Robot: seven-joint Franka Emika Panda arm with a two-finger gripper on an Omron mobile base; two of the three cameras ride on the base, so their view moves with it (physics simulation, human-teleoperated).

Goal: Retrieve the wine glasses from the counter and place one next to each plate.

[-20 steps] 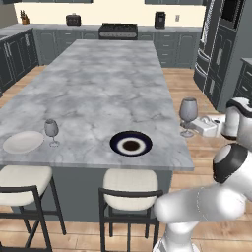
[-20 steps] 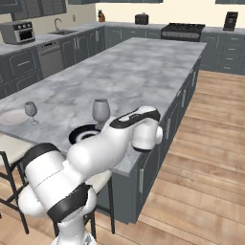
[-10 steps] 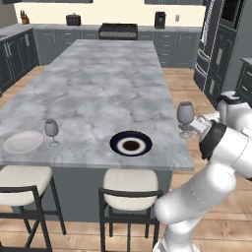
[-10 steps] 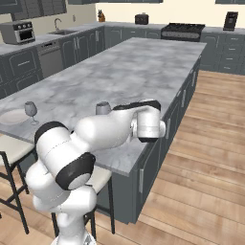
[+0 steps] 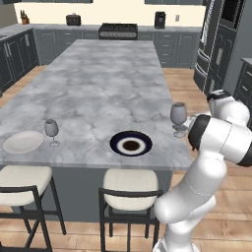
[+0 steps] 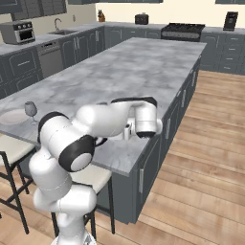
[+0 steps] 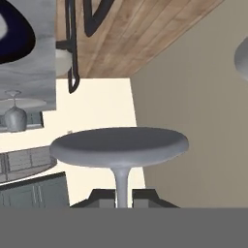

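Note:
My gripper (image 7: pixel 122 196) is shut on the thin stem of a smoky-grey wine glass (image 5: pixel 178 114), whose round foot (image 7: pixel 118 145) looms close in the hand view. This glass stands upright at the island's right edge, right of the navy plate (image 5: pixel 130 144). Whether its foot touches the marble I cannot tell. The other wine glass (image 5: pixel 51 130) stands beside the off-white plate (image 5: pixel 22 141) at the island's near left. In the right base view my forearm covers the held glass. The counter (image 6: pixel 72 32) with its sink runs along the far left wall.
Two stools (image 5: pixel 129 184) stand under the island's near edge in front of the plates. The broad marble island (image 5: pixel 98 83) stretches away bare. A range (image 5: pixel 118 30) is at the back, tall dark cabinets (image 5: pixel 221 44) on the right, with wooden floor (image 6: pixel 206 158) beside the island.
The arm has swung round, its elbow now standing right of the island. The held glass has shifted a little left, toward the navy plate. The grip stayed shut.

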